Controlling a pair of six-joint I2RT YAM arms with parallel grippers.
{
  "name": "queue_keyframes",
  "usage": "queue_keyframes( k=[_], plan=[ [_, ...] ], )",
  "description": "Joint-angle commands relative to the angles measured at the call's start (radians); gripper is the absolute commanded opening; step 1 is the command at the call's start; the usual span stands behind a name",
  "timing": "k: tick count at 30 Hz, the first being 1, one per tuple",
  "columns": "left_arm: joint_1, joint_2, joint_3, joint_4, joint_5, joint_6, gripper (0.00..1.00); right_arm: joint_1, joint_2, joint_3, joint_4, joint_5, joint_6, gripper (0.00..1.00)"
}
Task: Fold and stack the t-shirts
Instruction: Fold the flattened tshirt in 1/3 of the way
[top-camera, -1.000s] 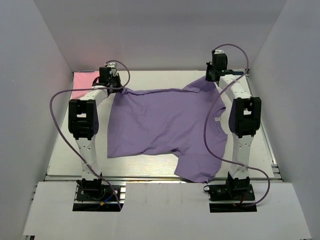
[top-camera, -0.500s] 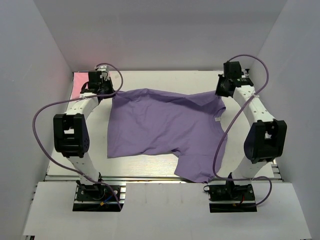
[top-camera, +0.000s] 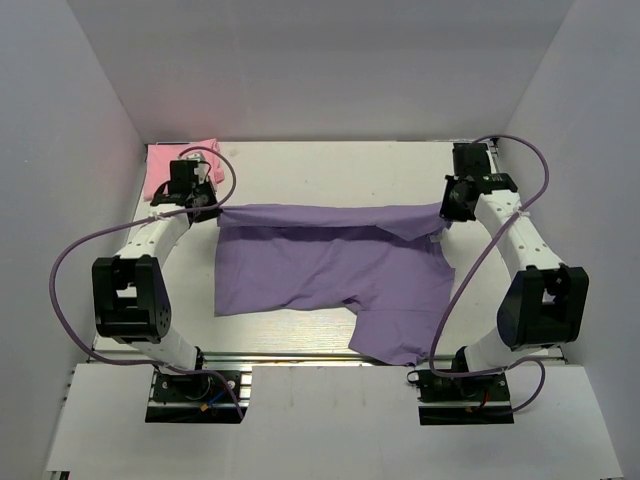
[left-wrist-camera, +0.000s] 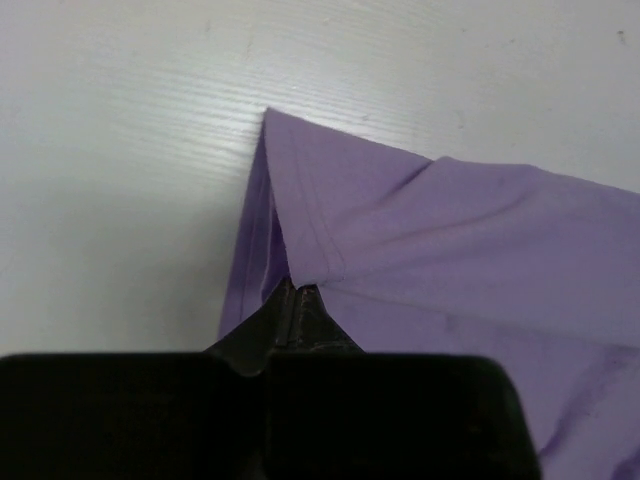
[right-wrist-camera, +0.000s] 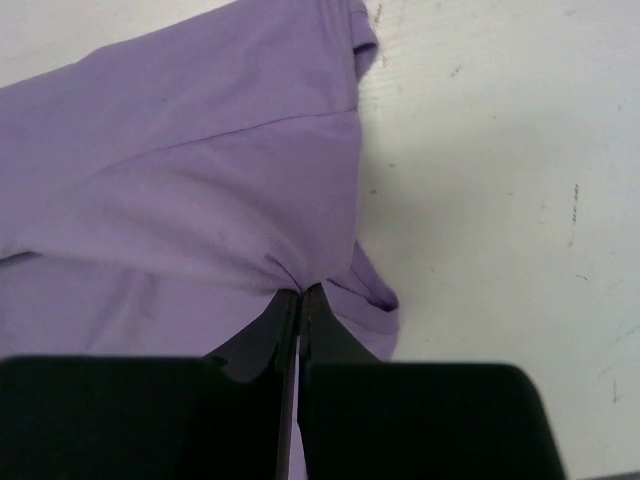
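The lavender-purple t-shirt (top-camera: 320, 265) lies across the middle of the table, its far edge lifted and doubled over toward me in a straight fold. My left gripper (top-camera: 212, 208) is shut on the shirt's far left corner (left-wrist-camera: 300, 230). At the far right my right gripper (top-camera: 446, 212) is shut on the other corner, cloth bunched at its tips (right-wrist-camera: 300, 288). A sleeve (top-camera: 395, 335) trails at the near edge. The pink t-shirt (top-camera: 165, 168) lies folded in the far left corner, partly behind my left arm.
White walls close in the table on the left, back and right. Purple cables (top-camera: 70, 270) loop out from both arms. A metal rail (top-camera: 290, 353) runs along the near edge by the arm bases.
Both grippers have moved toward me and outward, carrying the purple shirt's far edge over the body. The fold line now sits nearer the middle, and the pink shirt shows more.
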Motion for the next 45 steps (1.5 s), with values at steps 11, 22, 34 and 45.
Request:
queue_keyframes(
  k=[11,22,34,45],
  plan=[
    [0.025,-0.062,-0.077,-0.073,-0.079,-0.087,0.0,-0.026,-0.042,-0.064,-0.108,0.002,0.019,0.0],
    [0.025,-0.063,0.001,-0.188,-0.185,-0.14,1.0,-0.025,-0.002,-0.161,-0.126,0.008,0.034,0.9],
    [0.001,0.036,0.024,0.044,0.16,-0.058,1.0,-0.014,0.061,-0.087,0.175,-0.319,-0.07,0.9],
    [-0.027,0.323,0.102,0.16,0.338,-0.026,1.0,-0.018,0.357,0.058,0.265,-0.245,-0.03,0.9]
  ],
)
